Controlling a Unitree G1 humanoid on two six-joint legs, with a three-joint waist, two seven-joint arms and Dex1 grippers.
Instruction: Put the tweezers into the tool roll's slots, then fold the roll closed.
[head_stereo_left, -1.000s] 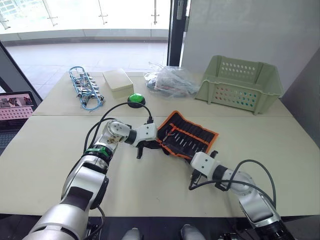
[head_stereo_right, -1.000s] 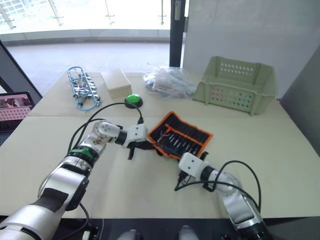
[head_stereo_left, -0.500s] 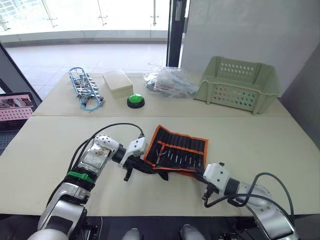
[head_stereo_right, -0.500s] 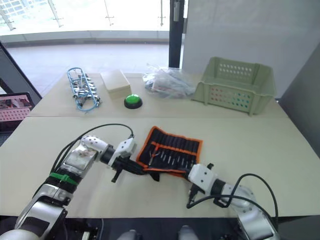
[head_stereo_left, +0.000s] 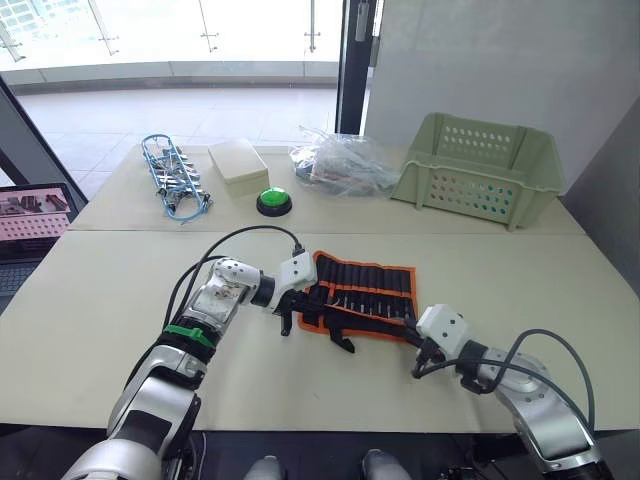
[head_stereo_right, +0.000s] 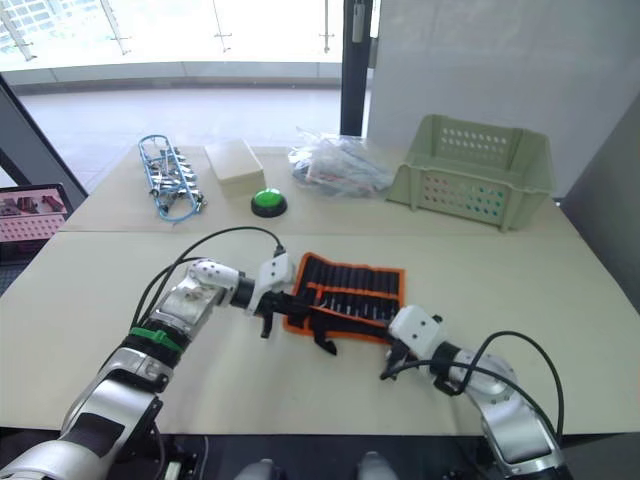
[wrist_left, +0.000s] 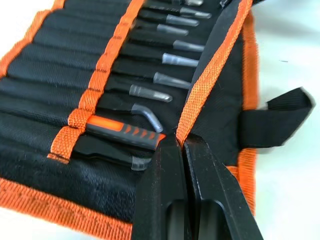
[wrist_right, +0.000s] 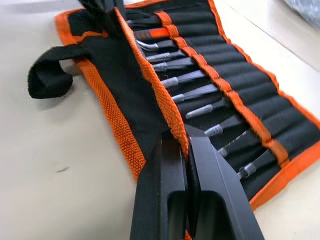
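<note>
The tool roll (head_stereo_left: 362, 292) lies open on the table, black with orange edging, square to the front edge. Thin tweezers (wrist_left: 170, 61) with capped tips sit in its slots (wrist_right: 235, 85), side by side across the inner face. My left gripper (head_stereo_left: 300, 308) is shut on the orange edge of the near flap (wrist_left: 210, 75) at the roll's left end. At the right end of that same flap edge, my right gripper (head_stereo_left: 412, 335) is shut as well. The black strap (wrist_right: 47, 75) trails loose on the table from the flap's outer side.
A green perforated basket (head_stereo_left: 480, 165) stands at the back right. Along the back edge are a clear plastic bag (head_stereo_left: 345, 165), a green button (head_stereo_left: 272, 202), a beige box (head_stereo_left: 237, 165) and a blue wire bundle (head_stereo_left: 170, 180). A screen (head_stereo_left: 25, 215) sits off the table's left.
The roll has swung from slanted to lying square with the table's front edge. Both grippers have stayed at its near flap. The head view has hardly shifted.
</note>
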